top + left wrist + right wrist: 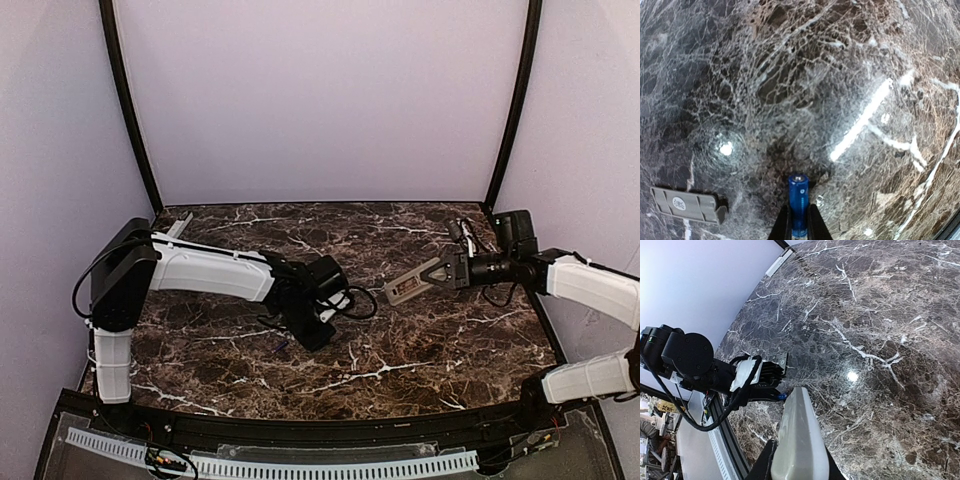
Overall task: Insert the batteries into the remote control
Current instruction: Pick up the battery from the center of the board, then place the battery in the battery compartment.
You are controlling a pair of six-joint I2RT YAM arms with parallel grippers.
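Your left hand (pixel 799 222) is closed on a blue battery (pixel 798 197). Low in the left wrist view its two dark fingers (pixel 784 225) press the battery's sides, and the battery sticks out past their tips with its round end aimed at the dark marble surface (pixel 790 75). You cannot tell whether that end touches the surface. A grey battery cover (pixel 685 205) lies flat on the surface to the left of the hand in that view, near it but apart from it.

From above, the left arm (pixel 210 272) reaches in to about the middle of the surface, with the hand pointing down there.

Your right hand (pixel 440 272) is closed partway around the remote control (pixel 410 286), gripping one end of it. The remote control is held off the surface, right of centre, and its free end points toward the left hand, with a gap between the two. In the right wrist view its pale body runs up from between the fingers, and the battery shows as a blue speck just past its far end.

A pale grey bar (pixel 180 224) lies at the far left corner of the surface, well apart from both hands
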